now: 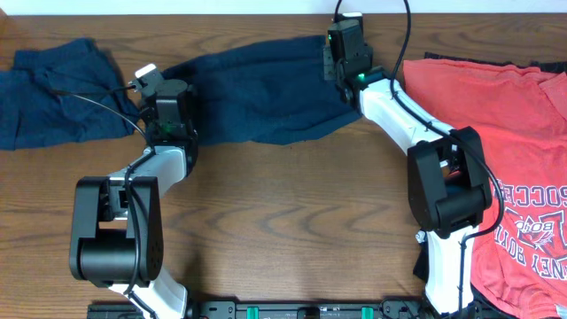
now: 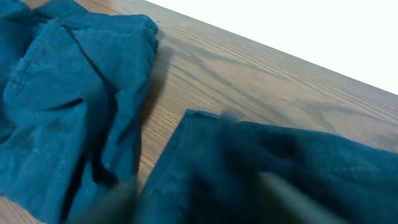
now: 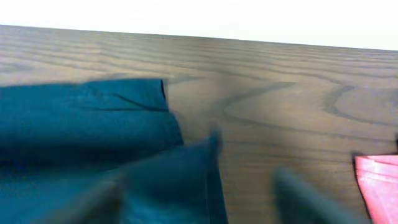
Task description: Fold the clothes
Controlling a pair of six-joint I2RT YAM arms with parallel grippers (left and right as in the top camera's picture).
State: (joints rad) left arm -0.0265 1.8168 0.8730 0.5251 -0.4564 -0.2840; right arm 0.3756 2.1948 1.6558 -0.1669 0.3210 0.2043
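Navy T-shirt (image 1: 257,97) lies spread flat at the far middle of the bench (image 1: 292,204). A second navy shirt (image 1: 58,93) sits crumpled at the left, and a coral-red printed shirt (image 1: 505,133) covers the right. The left end effector (image 1: 159,89) is over the flat shirt's left edge and the right end effector (image 1: 344,49) over its right edge. Both are released, with their fingers spread apart.
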